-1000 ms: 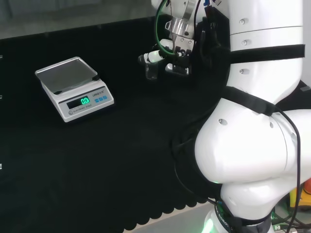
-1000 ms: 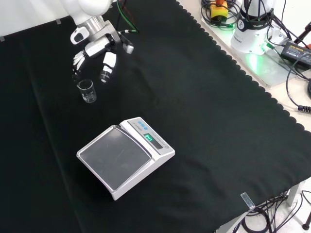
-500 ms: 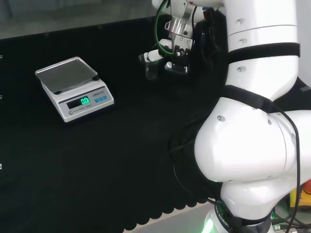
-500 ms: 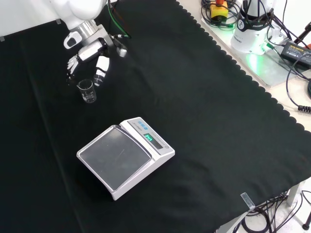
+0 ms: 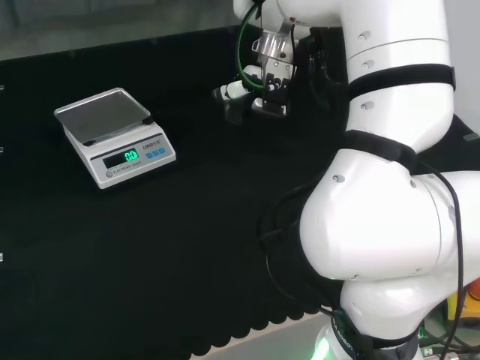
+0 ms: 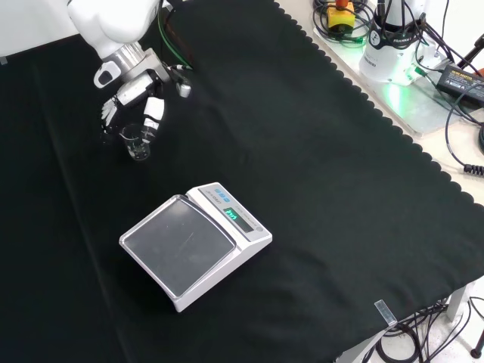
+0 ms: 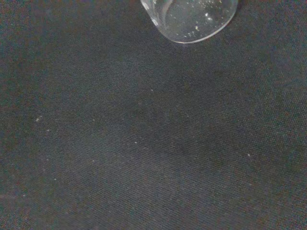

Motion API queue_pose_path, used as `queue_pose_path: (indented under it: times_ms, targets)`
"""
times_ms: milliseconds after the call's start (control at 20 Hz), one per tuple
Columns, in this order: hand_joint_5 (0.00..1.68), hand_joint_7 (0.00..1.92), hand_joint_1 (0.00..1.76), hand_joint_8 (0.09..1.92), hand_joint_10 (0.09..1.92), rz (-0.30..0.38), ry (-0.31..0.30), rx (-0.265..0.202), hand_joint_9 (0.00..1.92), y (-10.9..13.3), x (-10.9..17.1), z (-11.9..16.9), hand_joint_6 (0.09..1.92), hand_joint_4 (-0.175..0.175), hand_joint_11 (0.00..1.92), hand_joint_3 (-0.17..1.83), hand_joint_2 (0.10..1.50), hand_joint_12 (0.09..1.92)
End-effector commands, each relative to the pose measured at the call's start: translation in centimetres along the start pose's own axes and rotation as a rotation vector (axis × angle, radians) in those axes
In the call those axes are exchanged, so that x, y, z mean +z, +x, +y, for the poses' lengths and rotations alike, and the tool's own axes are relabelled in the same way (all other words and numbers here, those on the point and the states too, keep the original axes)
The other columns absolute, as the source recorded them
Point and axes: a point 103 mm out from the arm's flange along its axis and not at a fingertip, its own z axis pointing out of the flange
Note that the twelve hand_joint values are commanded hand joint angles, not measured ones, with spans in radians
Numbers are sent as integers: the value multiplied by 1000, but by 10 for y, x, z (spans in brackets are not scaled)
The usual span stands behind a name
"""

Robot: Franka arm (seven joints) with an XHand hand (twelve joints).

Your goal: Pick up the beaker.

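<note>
The hand (image 6: 134, 98) hangs over the small clear beaker (image 6: 136, 141), its fingers (image 6: 151, 121) spread and reaching down on either side of the rim. The beaker stands upright on the black cloth (image 6: 302, 151) between them; actual contact cannot be told. The scale (image 6: 193, 242) sits well apart.

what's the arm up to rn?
It is going for the small clear beaker on the black cloth. In the front view the robot hand sits right over the beaker, with fingers down on either side of it, but the beaker stands on the cloth, not lifted. Whether the fingers touch the glass is hard to tell. A digital scale sits nearer the camera, untouched.
</note>
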Motion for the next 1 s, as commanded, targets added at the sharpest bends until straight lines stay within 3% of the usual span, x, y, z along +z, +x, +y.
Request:
queue_pose_path:
  times_ms: [50,650,850,1000]
  targets:
    - [446,140,432,809,886,13,14,5,121,-3,4,-1,87,-39,84,268,883,1557]
    - [344,97,458,829,894,-1,17,23,144,-4,17,4,87,-28,207,252,875,1536]
    - [385,219,556,849,888,-37,-95,18,243,0,19,3,87,-46,289,258,886,1495]
    - [587,441,691,833,818,-59,-207,7,484,2,20,1,135,-68,461,304,916,1417]
